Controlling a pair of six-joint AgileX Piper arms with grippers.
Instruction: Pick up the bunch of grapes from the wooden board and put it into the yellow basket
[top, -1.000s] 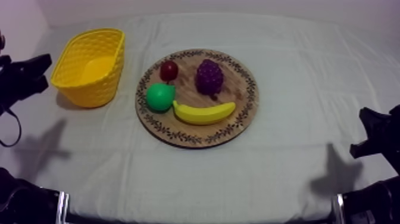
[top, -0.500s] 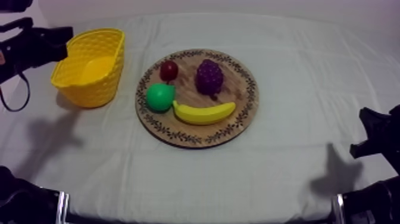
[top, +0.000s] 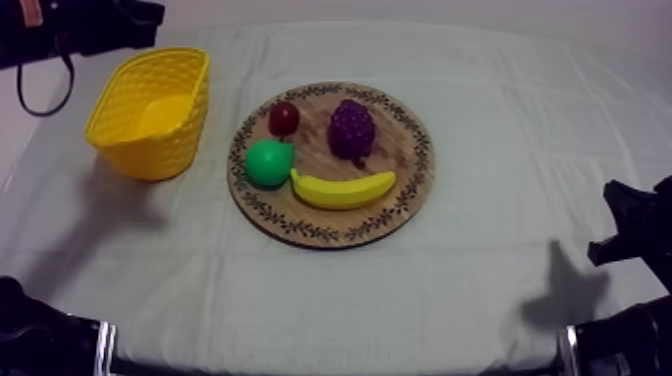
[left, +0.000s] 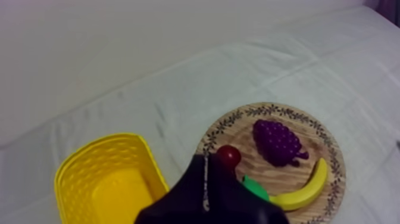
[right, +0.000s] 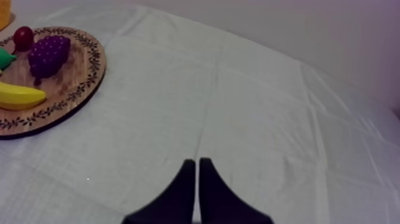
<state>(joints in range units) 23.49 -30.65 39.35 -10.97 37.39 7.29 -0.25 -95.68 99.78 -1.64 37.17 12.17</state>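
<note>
The purple bunch of grapes (top: 352, 128) lies on the far part of the round wooden board (top: 412, 200), beside a small red fruit (top: 284, 118), a green pear (top: 269, 163) and a banana (top: 343, 188). The yellow basket (top: 150, 110) stands left of the board with nothing in it. My left gripper (top: 148, 17) hangs high behind the basket's far end. In the left wrist view it (left: 206, 157) is shut on nothing, over the gap between basket (left: 107, 184) and board (left: 268, 110), well short of the grapes (left: 277, 142). My right gripper (right: 194, 161) is shut on nothing, low at the table's right.
In the right wrist view the board (right: 89, 71) with the grapes (right: 49, 53) lies far off across bare cloth. My right gripper (top: 618, 212) sits at the right edge of the table. The cloth has soft folds around the board.
My left arm has swung up from the table's left edge to the far upper left, behind the basket. The right arm and all the fruit have stayed put.
</note>
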